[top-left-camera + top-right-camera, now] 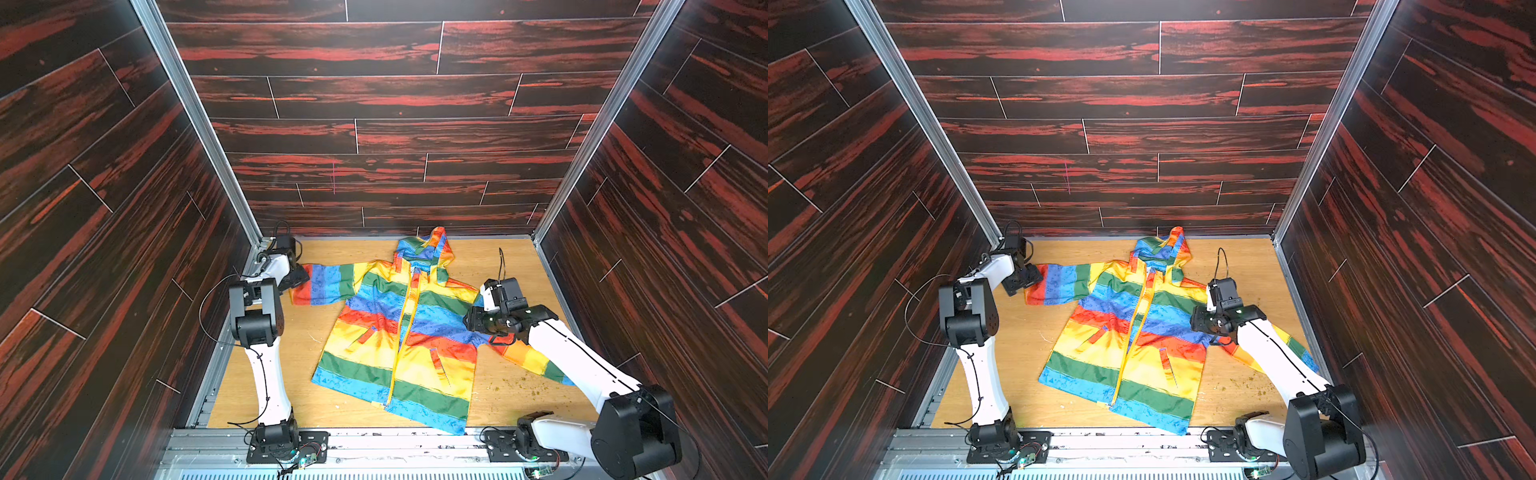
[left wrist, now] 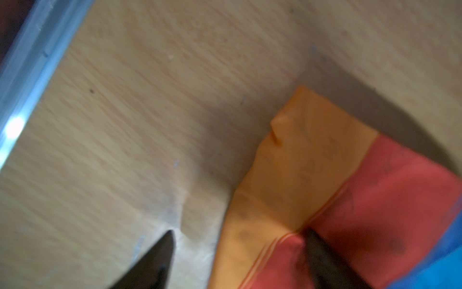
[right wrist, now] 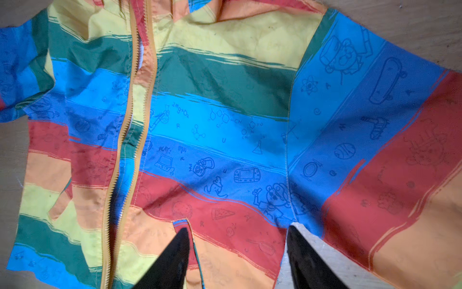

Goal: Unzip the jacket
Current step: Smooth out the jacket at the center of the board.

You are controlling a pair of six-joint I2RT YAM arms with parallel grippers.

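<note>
From the metal rail at the near edge, the right arm folds at a big black elbow and stretches its white forearm away and inward, low over the light wooden tabletop. On that tabletop, between the two arms, a small jacket of thin shiny cloth in rainbow stripes lies flat, front up. Its hem is nearest the rail, and its long axis runs away from it, leaning slightly right, so its top points at the back wall. The yellow zipper follows that axis; in the right wrist view its two rows of teeth stand apart across the chest. The right gripper sits over the jacket's side by a slanted pocket, fingers clearly parted and gripping nothing; whether they touch the cloth I cannot tell. Farther off, the left arm rises from the rail, bends, and ends at the cuff of the outstretched sleeve. There the left gripper is spread wide, one finger over bare wood and the other over the cuff's red stripe, holding nothing. Farthest lies the hood.
</note>
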